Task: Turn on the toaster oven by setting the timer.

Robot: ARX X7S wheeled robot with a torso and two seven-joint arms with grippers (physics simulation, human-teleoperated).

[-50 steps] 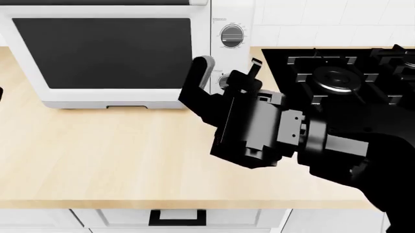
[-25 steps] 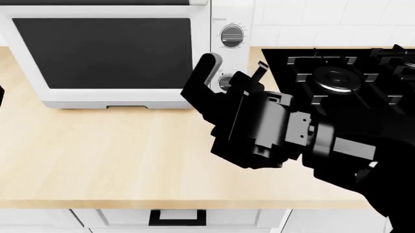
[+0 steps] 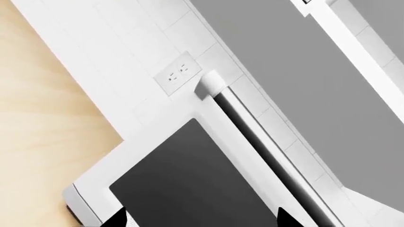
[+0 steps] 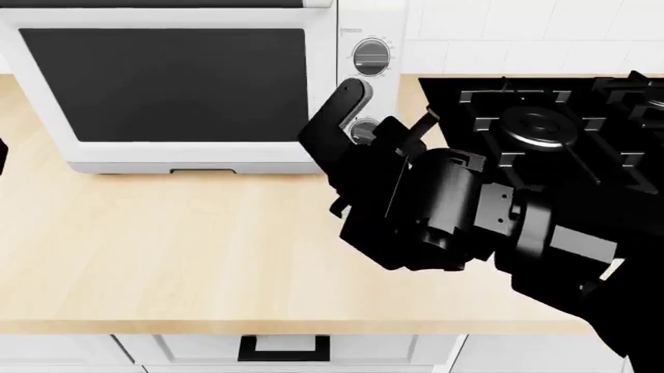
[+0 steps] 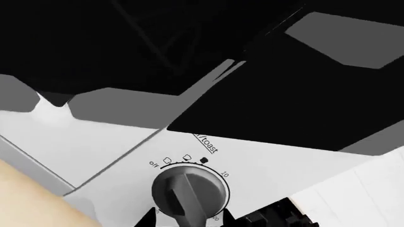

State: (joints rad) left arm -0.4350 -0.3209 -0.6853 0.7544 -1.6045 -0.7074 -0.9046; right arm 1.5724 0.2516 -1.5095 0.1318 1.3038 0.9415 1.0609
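Timer (image 5: 189, 195): lower knob on the oven's panel, mostly hidden behind the right gripper in the head view.
Oven (image 4: 176, 85): at the worktop's (image 4: 155, 249) back edge; top cropped.
Right gripper (image 4: 382, 109): released, fingers spread before the timer.
Left gripper: only two dark tips show; state cannot be told.

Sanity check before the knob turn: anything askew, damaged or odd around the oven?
Nothing stands out. The toaster oven sits square on the counter with its door shut. The right gripper is open at the timer, fingers either side. The hob looks normal, no spills.
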